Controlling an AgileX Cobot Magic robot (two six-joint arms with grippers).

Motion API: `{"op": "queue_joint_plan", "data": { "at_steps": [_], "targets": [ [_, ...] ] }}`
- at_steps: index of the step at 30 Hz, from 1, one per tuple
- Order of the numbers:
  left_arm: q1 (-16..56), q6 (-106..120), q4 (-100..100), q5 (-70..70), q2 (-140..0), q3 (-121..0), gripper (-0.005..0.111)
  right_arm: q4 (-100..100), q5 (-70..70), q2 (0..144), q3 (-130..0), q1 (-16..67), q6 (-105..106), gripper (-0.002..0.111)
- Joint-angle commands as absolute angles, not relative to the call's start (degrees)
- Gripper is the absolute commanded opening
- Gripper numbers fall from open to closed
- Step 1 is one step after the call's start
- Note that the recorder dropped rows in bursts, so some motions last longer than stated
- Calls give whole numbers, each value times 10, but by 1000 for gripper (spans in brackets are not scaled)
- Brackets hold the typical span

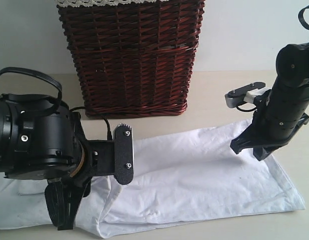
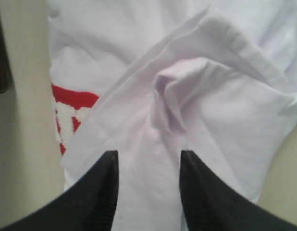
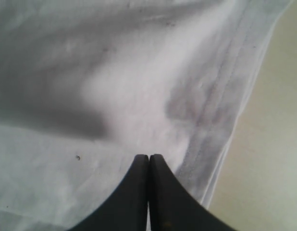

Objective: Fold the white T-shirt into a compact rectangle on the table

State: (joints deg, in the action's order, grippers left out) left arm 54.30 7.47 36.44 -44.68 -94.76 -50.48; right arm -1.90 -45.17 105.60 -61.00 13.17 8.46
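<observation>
The white T-shirt [image 1: 194, 170] lies spread in a long folded band across the table [image 1: 219, 95]. My left gripper [image 1: 64, 220] hangs over its left end, jaws open. In the left wrist view the gripper [image 2: 148, 159] is just above a puckered fold of the shirt [image 2: 225, 120], with nothing pinched; the red band [image 2: 74, 98] with white lettering peeks out beside the fold. Over the shirt's right part my right gripper [image 1: 252, 150] points down. Its jaws [image 3: 149, 158] are shut and empty, close to the stitched hem [image 3: 220, 106].
A dark red wicker basket [image 1: 129, 55] with a lace-trimmed liner stands at the back, behind the shirt. A black cable [image 1: 29, 75] loops over the left arm. Bare table [image 3: 273, 144] shows beyond the shirt's right hem.
</observation>
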Motion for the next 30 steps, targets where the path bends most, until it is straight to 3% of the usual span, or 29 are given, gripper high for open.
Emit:
{"op": "queue_joint_plan", "data": {
  "at_steps": [1, 13, 30],
  "targets": [
    [543, 69, 316, -446, -947, -507, 42, -14, -449, 1051, -609, 130, 90, 0],
    [537, 94, 275, -421, -947, -477, 42, -10, -449, 1051, -609, 130, 90, 0],
    [422, 71, 353, -226, -947, -447, 42, -9, -449, 1051, -609, 130, 90, 0]
  ]
}}
